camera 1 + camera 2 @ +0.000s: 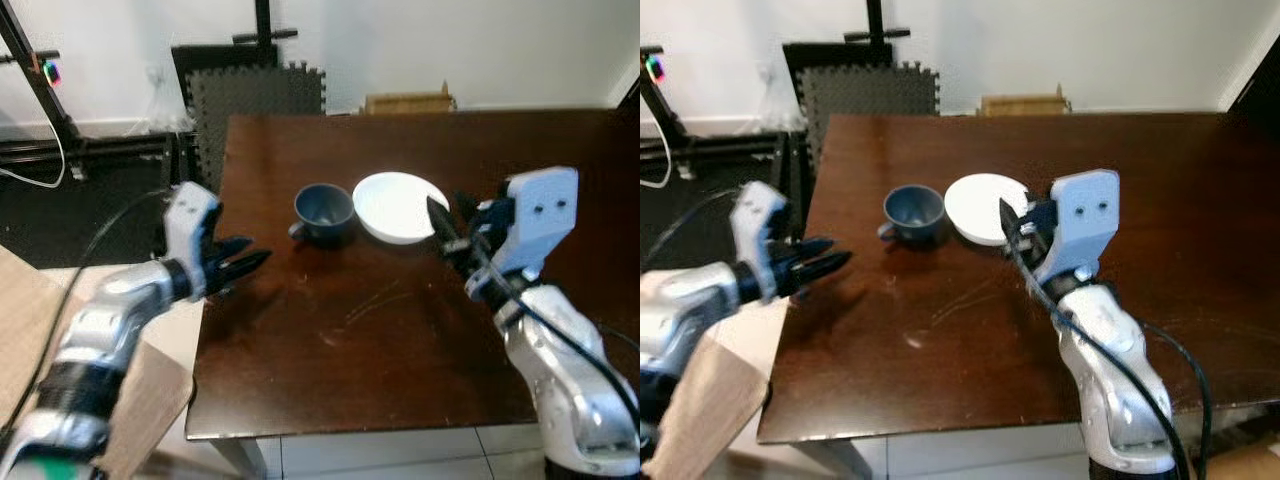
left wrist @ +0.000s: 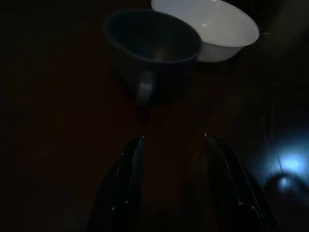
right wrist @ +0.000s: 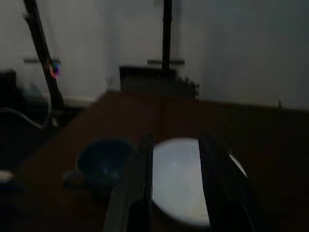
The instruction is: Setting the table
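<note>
Dark brown wooden table point(image 1: 400, 340), glossy top. Two pieces of crockery on it: blue-grey cup point(image 1: 325, 213) and white bowl point(image 1: 398, 207), side by side, rims touching or nearly so; left wrist view suggests contact but the overlap may be perspective.

Left gripper point(image 1: 243, 263) hovers at the table's left edge, fingers spread and empty, pointed toward the cup. Cup sits ahead of its fingertips, near but apart, with the handle turned toward this gripper. Bowl lies beyond the cup on the same line. Likely reason for the low, level pose: lined up to slide the fingers either side of the handle or wall.

Right gripper point(image 1: 447, 228) is held above the table, fingers parted with nothing between them. In the right wrist view the bowl shows in the gap between the two black fingers point(image 3: 140, 193), just ahead and slightly below; the cup is off to one side of it. Near rim of the bowl is close to the fingertips; contact not evident.

Judgement: both arms are staged for a pick, one dish each, neither grasped yet. Both dishes sit bunched mid-table, so they probably need spreading into a place setting. Risk: with the rims this close, moving one could nudge the other.

Beyond the table's far edge: dark foam floor mats point(image 1: 255, 95) leaning against the white wall, and a black stand point(image 1: 40, 85).
</note>
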`<state>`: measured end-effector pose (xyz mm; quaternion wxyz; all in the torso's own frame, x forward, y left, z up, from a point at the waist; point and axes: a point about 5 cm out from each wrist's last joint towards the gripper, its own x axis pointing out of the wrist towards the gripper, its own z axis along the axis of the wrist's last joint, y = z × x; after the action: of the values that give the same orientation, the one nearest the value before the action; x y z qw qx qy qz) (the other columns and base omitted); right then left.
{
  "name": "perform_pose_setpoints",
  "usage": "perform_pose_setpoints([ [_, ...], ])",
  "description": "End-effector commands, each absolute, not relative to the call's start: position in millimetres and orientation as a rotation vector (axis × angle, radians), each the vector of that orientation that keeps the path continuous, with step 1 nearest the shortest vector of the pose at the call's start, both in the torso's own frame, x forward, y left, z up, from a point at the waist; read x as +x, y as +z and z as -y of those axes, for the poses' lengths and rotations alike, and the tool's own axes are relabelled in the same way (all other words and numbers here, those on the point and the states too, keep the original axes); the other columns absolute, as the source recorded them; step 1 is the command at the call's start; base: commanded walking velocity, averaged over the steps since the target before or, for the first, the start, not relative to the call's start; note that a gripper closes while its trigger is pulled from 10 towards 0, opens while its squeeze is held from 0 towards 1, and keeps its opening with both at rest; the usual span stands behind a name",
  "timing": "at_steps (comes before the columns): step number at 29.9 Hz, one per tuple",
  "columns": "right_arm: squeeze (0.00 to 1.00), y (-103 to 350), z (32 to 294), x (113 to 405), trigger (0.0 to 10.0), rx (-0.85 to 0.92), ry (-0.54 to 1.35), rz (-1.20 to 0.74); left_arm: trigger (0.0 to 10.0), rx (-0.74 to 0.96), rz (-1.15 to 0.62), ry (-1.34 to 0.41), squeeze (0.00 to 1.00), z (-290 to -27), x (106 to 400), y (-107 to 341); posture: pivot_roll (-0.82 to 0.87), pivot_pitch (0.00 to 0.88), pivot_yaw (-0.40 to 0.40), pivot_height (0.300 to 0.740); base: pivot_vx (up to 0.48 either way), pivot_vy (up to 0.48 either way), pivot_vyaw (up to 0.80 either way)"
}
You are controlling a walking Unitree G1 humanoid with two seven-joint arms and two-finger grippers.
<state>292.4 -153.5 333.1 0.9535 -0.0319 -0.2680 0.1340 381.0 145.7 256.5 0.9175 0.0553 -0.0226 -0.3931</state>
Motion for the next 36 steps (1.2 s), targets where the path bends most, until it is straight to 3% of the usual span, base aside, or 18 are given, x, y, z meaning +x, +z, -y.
perform_pose_setpoints([
  [1,0.0,340,156,289,10.0,-0.051,0.28,0.568,10.0,0.127,0.017,-0.822,0.0,-146,383,248,-0.07,0.334,0.068,0.74,0.0,0.0,0.0],
  [3,0.0,359,156,287,10.0,-0.049,0.287,0.621,10.0,0.16,0.011,-0.848,0.0,-140,389,250,-0.08,0.34,0.078,0.74,0.0,0.0,0.0],
  [4,0.0,364,156,285,10.0,-0.057,0.294,0.639,10.0,0.17,0.015,-0.851,0.7,-139,392,253,-0.08,0.343,0.086,0.74,0.0,0.0,0.0],
  [5,0.0,367,156,284,10.0,-0.062,0.3,0.645,10.0,0.176,0.018,-0.847,1.0,-138,395,254,-0.09,0.342,0.091,0.74,0.0,0.0,0.0],
  [11,0.0,366,156,279,10.0,-0.052,0.284,0.647,10.0,0.26,0.065,-0.818,1.0,-141,401,263,-0.09,0.332,0.115,0.74,0.0,0.0,0.0],
  [12,0.0,365,157,279,10.0,-0.047,0.279,0.645,10.0,0.265,0.074,-0.814,0.88,-141,401,264,-0.09,0.332,0.115,0.74,0.0,0.0,0.0],
  [13,0.0,365,157,279,10.0,-0.047,0.279,0.645,10.0,0.265,0.074,-0.814,0.88,-141,401,264,-0.09,0.332,0.115,0.74,0.0,0.0,0.0],
  [14,0.0,365,158,278,10.0,-0.041,0.276,0.643,10.0,0.264,0.082,-0.808,0.0,-140,402,265,-0.09,0.33,0.114,0.74,0.0,0.0,0.0],
  [28,0.0,361,153,277,10.0,-0.03,0.284,0.62,10.0,0.259,0.176,-0.784,0.0,-109,410,273,-0.11,0.327,0.11,0.74,0.0,0.0,0.0],
  [30,0.0,360,151,276,10.0,-0.03,0.285,0.617,9.6,0.258,0.178,-0.775,0.0,-107,411,273,-0.12,0.325,0.115,0.74,0.0,0.0,0.0],
  [31,0.0,360,151,276,10.0,-0.029,0.286,0.616,2.7,0.261,0.181,-0.771,0.0,-107,411,273,-0.12,0.324,0.117,0.74,0.0,0.0,0.0],
  [34,0.0,360,150,276,10.0,-0.029,0.286,0.616,2.7,0.263,0.182,-0.769,0.0,-107,411,273,-0.12,0.323,0.118,0.74,0.0,0.0,0.0],
  [35,0.0,359,150,275,10.0,-0.029,0.285,0.615,0.0,0.268,0.18,-0.767,0.0,-107,411,273,-0.12,0.321,0.12,0.74,0.0,0.0,0.0],
  [36,0.0,359,151,274,10.0,-0.029,0.282,0.615,0.0,0.269,0.179,-0.769,0.0,-107,411,272,-0.12,0.318,0.121,0.74,0.0,0.0,0.0],
])
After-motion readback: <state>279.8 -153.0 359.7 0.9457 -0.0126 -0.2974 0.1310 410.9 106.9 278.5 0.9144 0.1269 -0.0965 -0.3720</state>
